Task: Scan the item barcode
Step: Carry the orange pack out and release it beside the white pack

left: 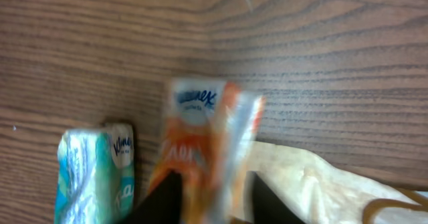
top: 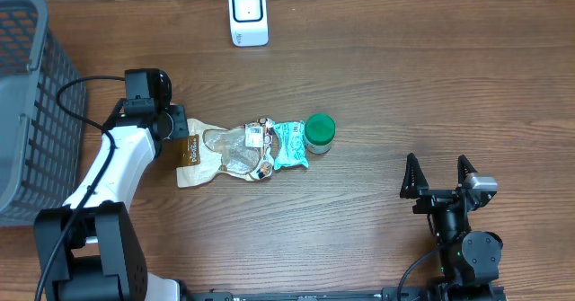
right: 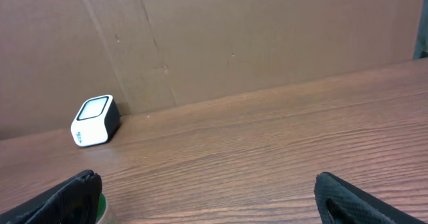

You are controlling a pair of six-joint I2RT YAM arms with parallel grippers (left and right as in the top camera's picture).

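Tissue pack (left: pixel 200 150), the orange Kleenex one, is the item here. In the left arm's wrist view it's standing up, pretty blurry, right between the two dark fingers (left: pixel 164 200) of the left claw (top: pixel 180 130). The fingers show on either side of it, but honestly I can't tell whether they're pinching it or just sitting beside it. Going left to right from overhead: a grey mesh basket (top: pixel 27 112) hugs the left edge of the wooden counter (top: pixel 404 67). Next is the left arm, stretched in with its claw at the left end of a little heap in the middle. That heap starts with a tan pouch (top: pixel 193 162) with a brown end and a crinkly clear window (top: pixel 232 148), then a teal tissue pack (top: pixel 289 144). Right up against that on its right is a jar (top: pixel 319 132) with a green lid. From above I can't pick the orange pack out of that jumble. In the wrist view the teal pack sits just left of the orange one, and the tan pouch pokes in at lower right. Back by the cardboard wall, well apart from the heap, sits the little white scanner (top: pixel 248 15) with its dark-rimmed window. Way over on the right, the right claw (top: pixel 437 160) has its fingers spread wide with only bare counter between them, well apart from the heap.
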